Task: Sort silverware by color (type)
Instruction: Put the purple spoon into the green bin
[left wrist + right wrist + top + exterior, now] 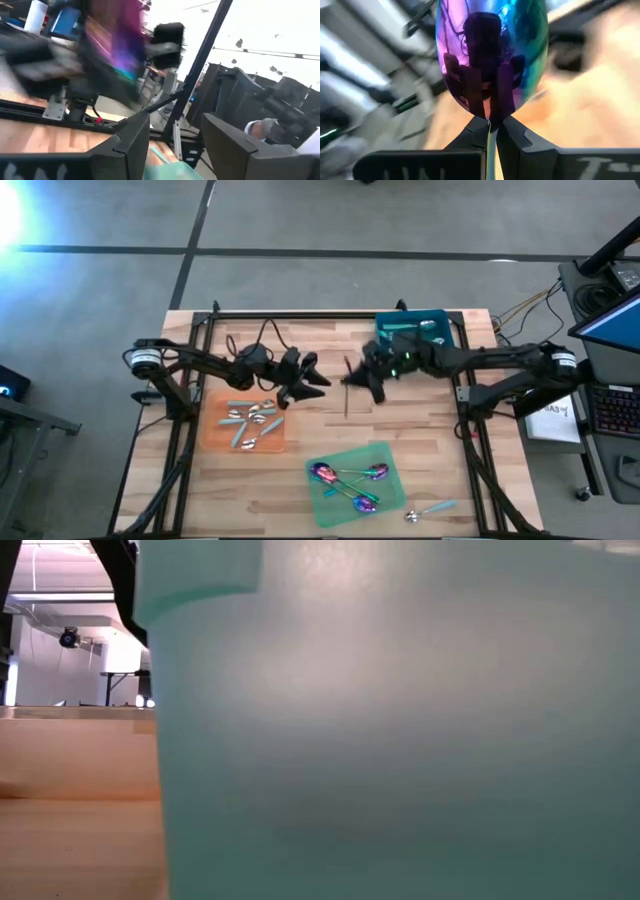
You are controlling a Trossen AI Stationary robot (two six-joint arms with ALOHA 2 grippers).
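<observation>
Mid-frame, the right hand (491, 131) pinches an iridescent purple spoon (492, 50); the left hand (318, 378) gapes empty. Both mats hold spoons; a pale-handled spoon (431, 509) remains on the worktop (420, 430).

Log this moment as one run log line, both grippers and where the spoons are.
right gripper: shut on iridescent spoon, mid-table | left gripper: open, empty, facing it | orange mat: silver spoons | green mat: purple spoons
</observation>
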